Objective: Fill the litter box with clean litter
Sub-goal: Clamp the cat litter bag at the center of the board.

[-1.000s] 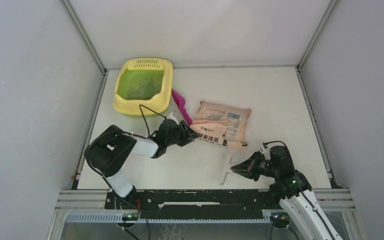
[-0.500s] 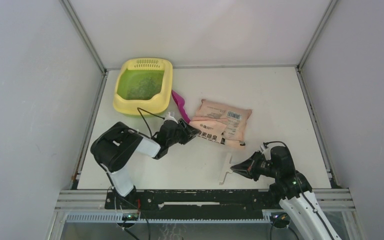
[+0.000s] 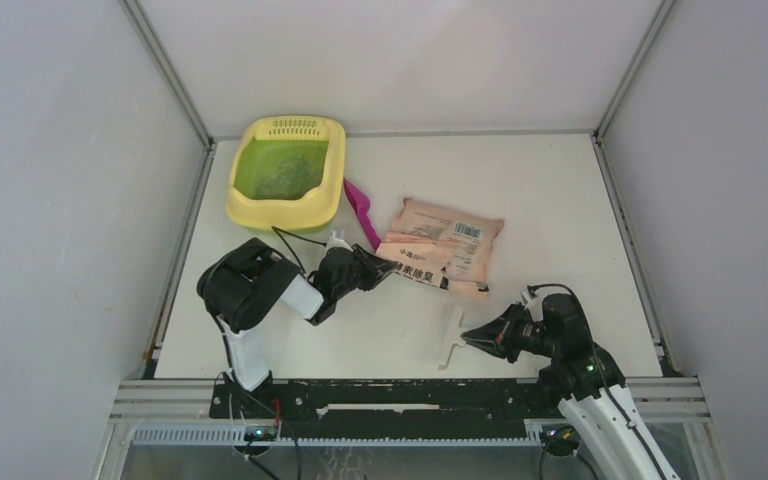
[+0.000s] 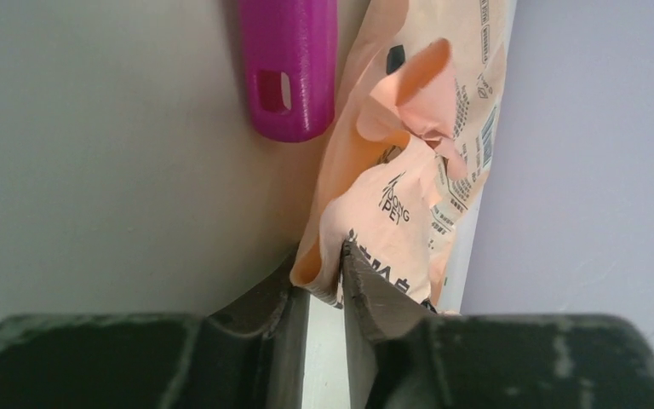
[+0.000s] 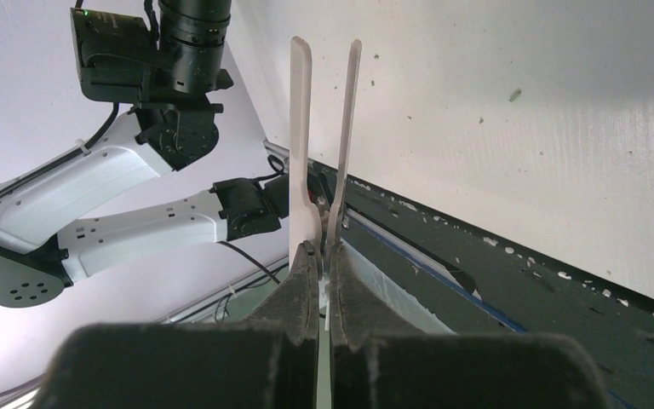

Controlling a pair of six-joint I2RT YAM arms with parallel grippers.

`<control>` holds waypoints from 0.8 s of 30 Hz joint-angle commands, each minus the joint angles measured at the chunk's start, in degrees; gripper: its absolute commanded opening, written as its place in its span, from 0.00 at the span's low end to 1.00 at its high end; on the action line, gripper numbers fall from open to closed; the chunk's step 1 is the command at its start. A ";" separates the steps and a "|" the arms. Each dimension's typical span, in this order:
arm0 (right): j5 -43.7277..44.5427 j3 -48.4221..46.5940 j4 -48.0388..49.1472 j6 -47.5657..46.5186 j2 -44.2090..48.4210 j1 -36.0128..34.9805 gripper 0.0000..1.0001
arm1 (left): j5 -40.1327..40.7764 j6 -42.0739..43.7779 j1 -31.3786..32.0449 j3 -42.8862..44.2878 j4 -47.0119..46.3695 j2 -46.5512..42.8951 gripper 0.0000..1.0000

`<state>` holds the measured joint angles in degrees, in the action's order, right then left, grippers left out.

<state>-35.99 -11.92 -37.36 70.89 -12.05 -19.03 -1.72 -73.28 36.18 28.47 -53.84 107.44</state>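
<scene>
The pale yellow litter box stands at the back left, grille end away from me. A speckled layer of grey-green litter lies on its green floor. My left gripper is shut on the near left edge of the peach bag, which lies flat. In the left wrist view the fingers pinch a fold of the bag. My right gripper is shut on a white clip low over the table's front; the clip also shows in the right wrist view.
A magenta scoop lies between the litter box and the bag; its handle end shows in the left wrist view just left of the bag. Metal frame posts and grey walls border the table on both sides.
My left arm's elbow has swung right and forward while its gripper closed on the bag's edge, nudging that edge slightly. The right arm has not moved.
</scene>
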 commanded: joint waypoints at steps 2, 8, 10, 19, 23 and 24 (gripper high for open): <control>-0.42 -0.63 -0.78 2.30 1.00 0.46 0.00 | 2.81 1.14 0.63 -2.56 5.59 -1.69 0.20; 0.30 -1.01 -5.26 2.35 3.52 0.40 0.00 | 5.15 -2.14 3.90 -3.26 7.80 -5.35 0.15; 0.39 -0.88 -6.12 2.89 4.65 0.41 0.00 | 6.07 -3.65 5.19 -3.66 7.79 -6.62 0.14; 2.72 0.42 -7.24 1.97 5.69 0.43 0.00 | 8.10 -7.26 8.75 -4.33 7.88 -11.63 0.13; 5.13 1.92 -6.12 1.82 6.27 0.42 0.00 | 8.83 -8.51 10.48 -4.97 7.78 -14.67 0.13; 5.72 2.39 -5.78 2.14 6.57 0.47 0.00 | 8.90 -8.69 10.85 -5.15 7.79 -15.38 0.13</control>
<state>-32.77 -10.85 -44.51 71.55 -6.61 -18.98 5.80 -80.12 45.39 24.80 -45.17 96.51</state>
